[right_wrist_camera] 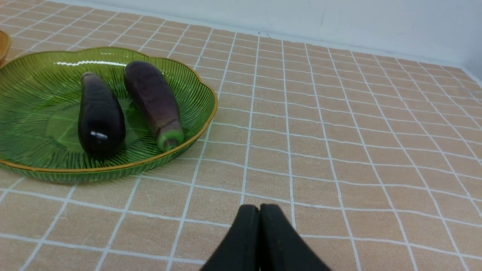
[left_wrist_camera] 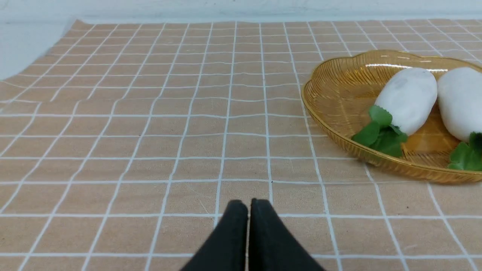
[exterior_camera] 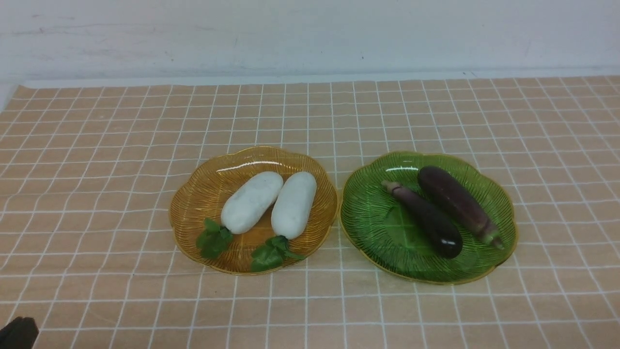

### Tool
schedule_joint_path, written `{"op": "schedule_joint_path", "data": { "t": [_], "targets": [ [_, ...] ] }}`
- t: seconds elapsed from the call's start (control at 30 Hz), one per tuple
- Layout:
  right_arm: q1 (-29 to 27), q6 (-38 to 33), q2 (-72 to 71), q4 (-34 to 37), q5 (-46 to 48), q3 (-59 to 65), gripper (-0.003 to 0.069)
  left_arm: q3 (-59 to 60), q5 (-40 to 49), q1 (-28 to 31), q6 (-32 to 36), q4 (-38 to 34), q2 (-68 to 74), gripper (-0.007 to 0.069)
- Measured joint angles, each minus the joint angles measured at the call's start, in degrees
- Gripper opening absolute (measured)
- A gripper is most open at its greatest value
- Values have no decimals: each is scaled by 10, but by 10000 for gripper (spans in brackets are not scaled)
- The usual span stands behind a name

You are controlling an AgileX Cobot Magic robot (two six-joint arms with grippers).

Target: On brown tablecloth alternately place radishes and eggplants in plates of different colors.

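Observation:
Two white radishes [exterior_camera: 252, 201] [exterior_camera: 294, 204] lie side by side in the amber-yellow plate [exterior_camera: 193, 194] on the brown tablecloth [exterior_camera: 97, 194], green leaves toward me. Two dark purple eggplants [exterior_camera: 428, 220] [exterior_camera: 457, 203] lie in the green plate [exterior_camera: 373, 228] to its right. My left gripper [left_wrist_camera: 248, 205] is shut and empty above bare cloth, apart from the amber plate [left_wrist_camera: 331, 94] and its radishes [left_wrist_camera: 408, 99]. My right gripper [right_wrist_camera: 260, 210] is shut and empty above bare cloth, apart from the green plate [right_wrist_camera: 37, 94] and its eggplants [right_wrist_camera: 101, 116] [right_wrist_camera: 154, 98].
A pale wall [exterior_camera: 310, 34] runs behind the cloth's far edge. A dark part of my left arm [exterior_camera: 18, 333] shows at the front view's bottom left corner. The cloth ripples slightly at the left.

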Motion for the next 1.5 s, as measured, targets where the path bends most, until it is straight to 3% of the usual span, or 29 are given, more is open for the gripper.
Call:
{"op": "schedule_joint_path", "data": {
  "t": [0.33,0.63,1.5],
  "targets": [
    [-1,0,0,0,0,0,-15,1,44,-71,5,6,-1,-3],
    [-2,0,0,0,0,0,-15,1,44,-44,5,7,-1,-3],
    [-2,0,0,0,0,0,-15,1,44,-42,5,6,-1,-3]
  ]
}}
